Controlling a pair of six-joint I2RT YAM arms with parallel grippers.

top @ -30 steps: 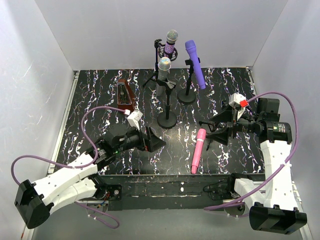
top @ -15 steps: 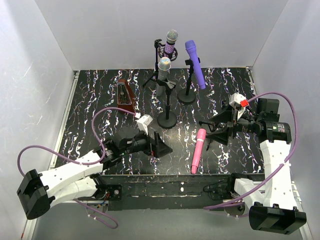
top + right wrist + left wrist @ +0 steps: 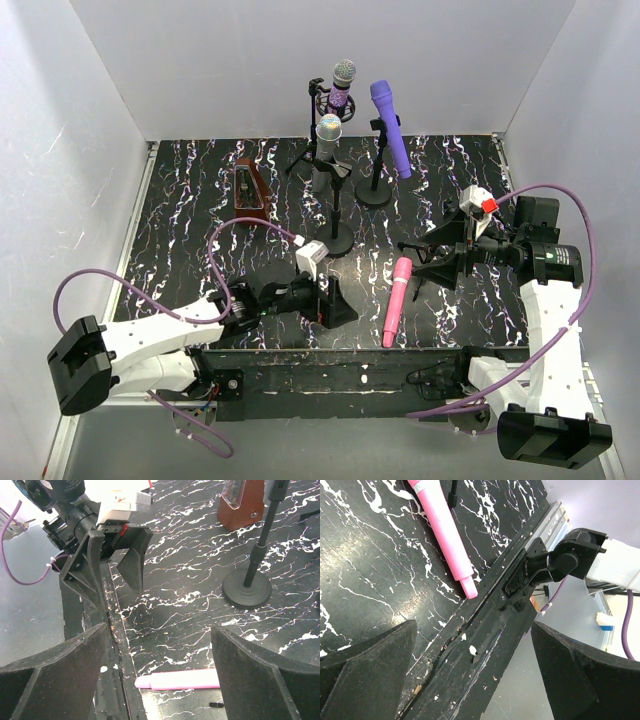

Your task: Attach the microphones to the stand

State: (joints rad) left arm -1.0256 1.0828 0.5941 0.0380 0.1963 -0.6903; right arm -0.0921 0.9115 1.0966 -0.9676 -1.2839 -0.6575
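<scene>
Pink microphone: lies flat on the surface close to the near edge, between the two arms, narrow tail toward the front rail. We count it as the only one not mounted.
Glittery purple microphone: upright in a tripod stand at the back, head up.
Silver-grey microphone: clipped in the round-base stand, head up, in front of the purple one.
Violet microphone: held at a slant in the back right stand, head up.
Left end effector: released, jaws spread wide and empty; well above the surface just left of the pink microphone and aimed at it. We judge this a lined-up approach.
Right end effector: released, nothing between the jaws; high above the microphone, not touching it.
Dark red wedge box: back left, apart, not part of the job.
Free holder: we cannot make one out.
Progress: three of four seated, in our judgement.
</scene>
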